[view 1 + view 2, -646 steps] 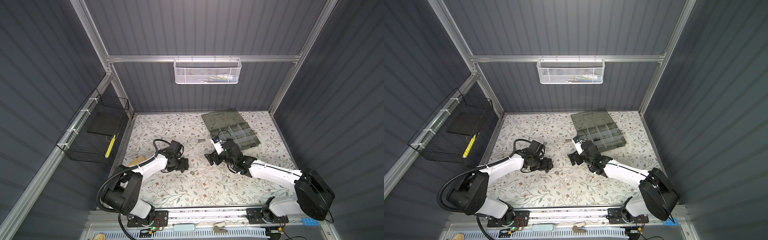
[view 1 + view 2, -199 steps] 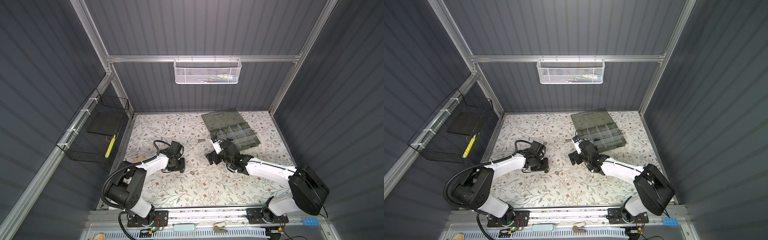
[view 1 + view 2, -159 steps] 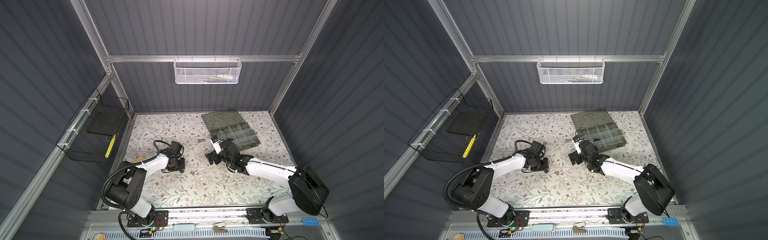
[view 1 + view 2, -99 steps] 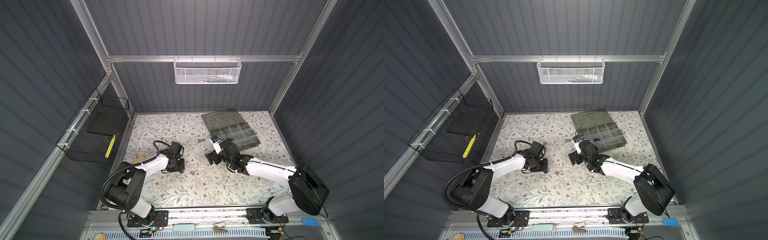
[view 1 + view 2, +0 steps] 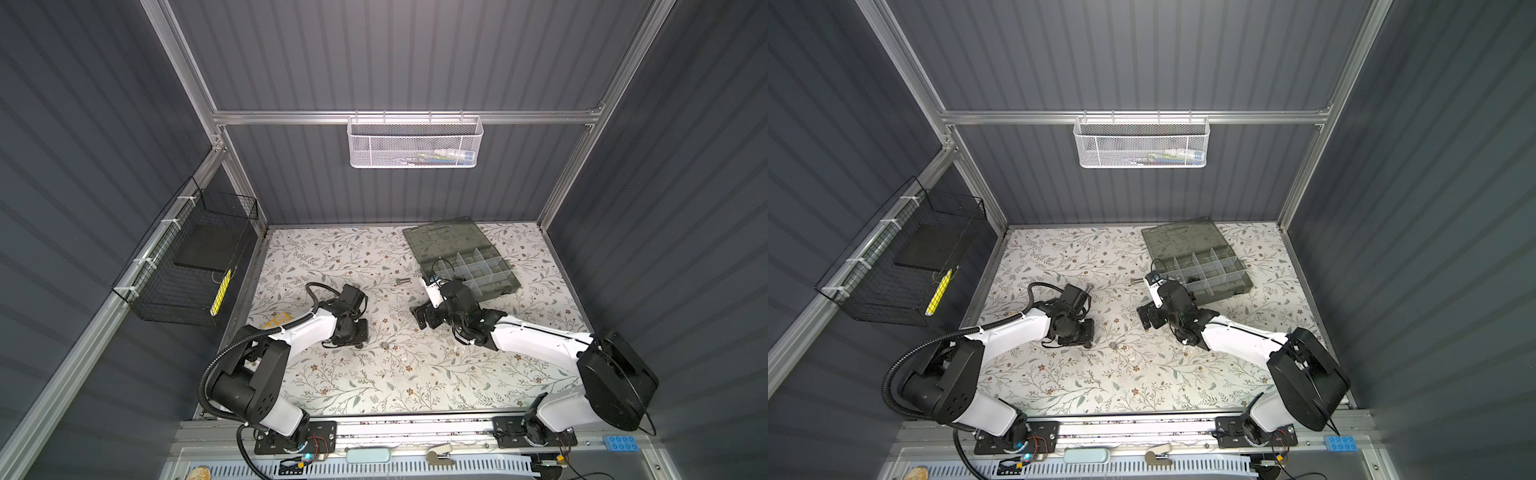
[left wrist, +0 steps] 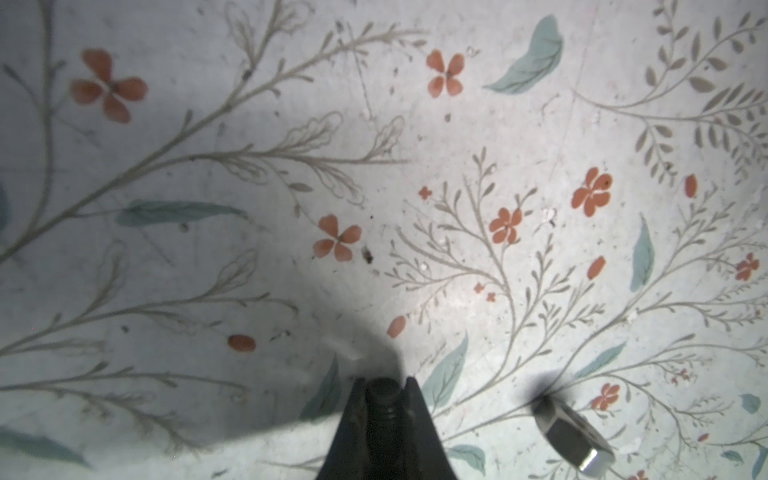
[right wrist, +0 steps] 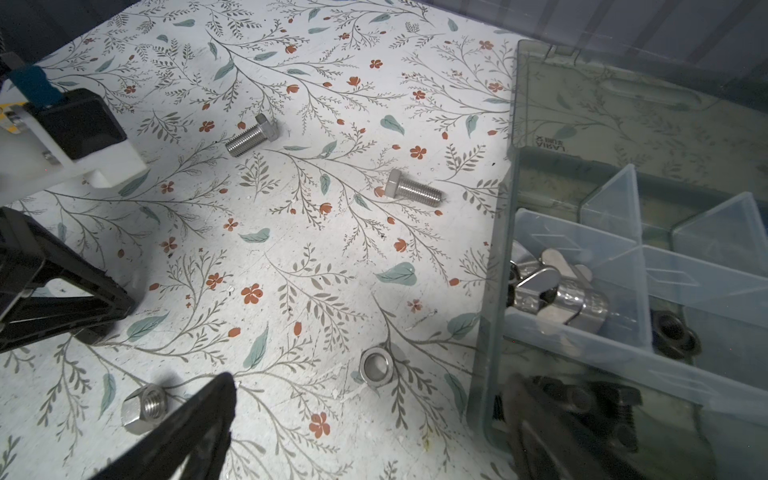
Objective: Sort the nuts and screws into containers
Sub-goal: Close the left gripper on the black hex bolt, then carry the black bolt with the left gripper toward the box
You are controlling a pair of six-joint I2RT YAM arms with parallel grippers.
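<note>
The left gripper [image 6: 384,386] is clamped on a short black threaded screw [image 6: 383,401] low over the floral mat [image 6: 249,208]; a silver hexagonal metal nut [image 6: 575,436] lies near it. Two silver hex-head screws [image 7: 251,135] [image 7: 411,191] lie loose mid-mat. The right gripper [image 7: 370,386] gapes wide, holding nothing, around a silver ring-shaped nut [image 7: 376,368] just beside the translucent grey-green plastic organizer case [image 7: 494,291]; black nuts [image 7: 673,332] sit in one compartment.

Two silver screws [image 7: 251,135] [image 7: 413,191] lying on the mat [image 7: 291,257], two silver nuts [image 7: 143,409] [image 7: 376,368] sitting nearby, black screw [image 6: 384,397] being pinched, containers [image 7: 579,332] holding some bits
</note>
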